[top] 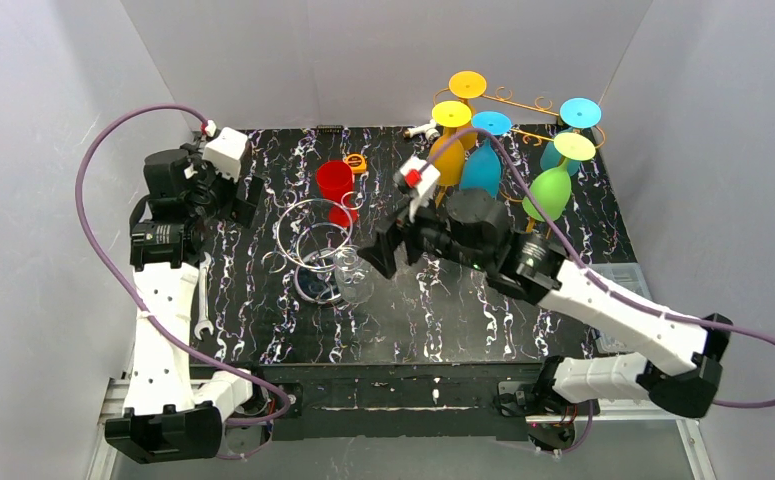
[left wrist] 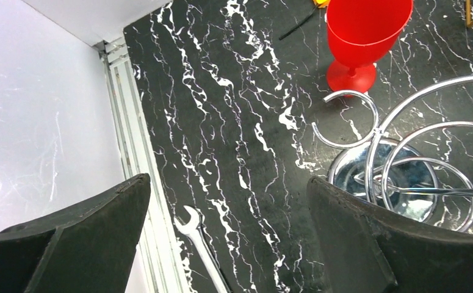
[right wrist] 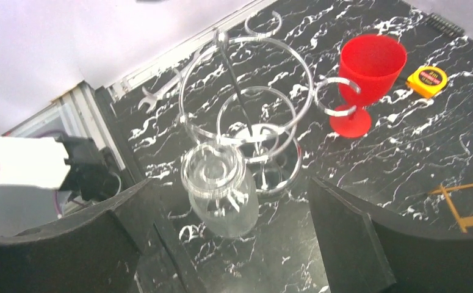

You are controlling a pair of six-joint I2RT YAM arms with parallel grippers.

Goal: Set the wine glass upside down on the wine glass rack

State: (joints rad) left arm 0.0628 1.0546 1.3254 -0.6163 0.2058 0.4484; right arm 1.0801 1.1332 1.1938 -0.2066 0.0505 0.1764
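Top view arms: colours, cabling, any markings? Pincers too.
Left arm and right arm match: white link shells, black joint housings. A purple cable loops off each. Each wrist carries a white camera block with a red spot. Pincer fingers are broad, matte black wedges. No readable lettering.

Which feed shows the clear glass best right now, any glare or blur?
Right wrist: clear glass crisp, mild glints on its foot. Top external: it nearly melts into the chrome rack and marbled table. Left wrist: glass out of frame, rack glare only.
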